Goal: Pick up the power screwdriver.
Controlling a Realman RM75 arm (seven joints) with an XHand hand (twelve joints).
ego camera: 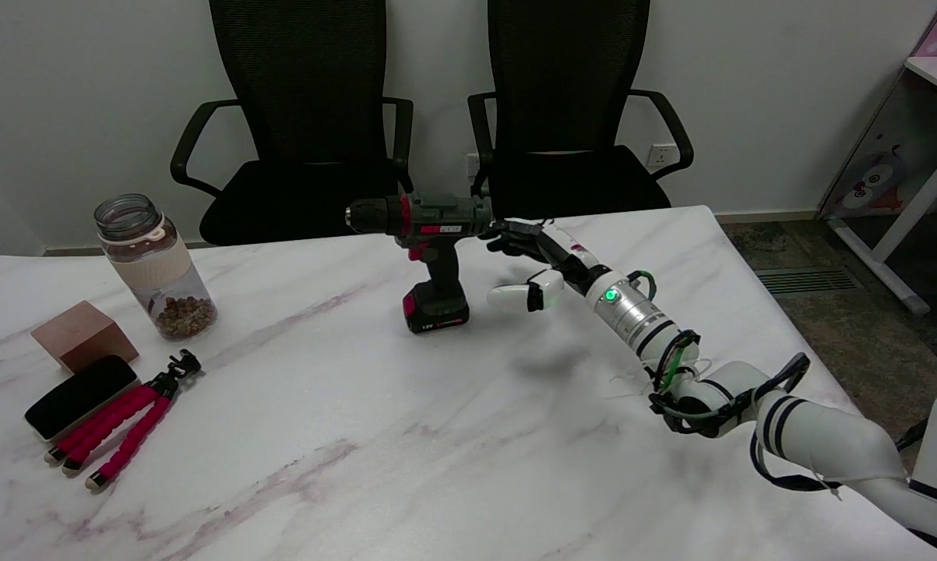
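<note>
Right arm (826, 444) cut off at lower right edge.

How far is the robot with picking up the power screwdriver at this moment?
Done: the right hand has reached the rear of the power screwdriver, fingers spread. In hand: closing in for a grasp; its fingertips look near the motor housing, contact unclear. Left: gripping the tool and lifting it, since it stands upright on its battery base on the table.
</note>
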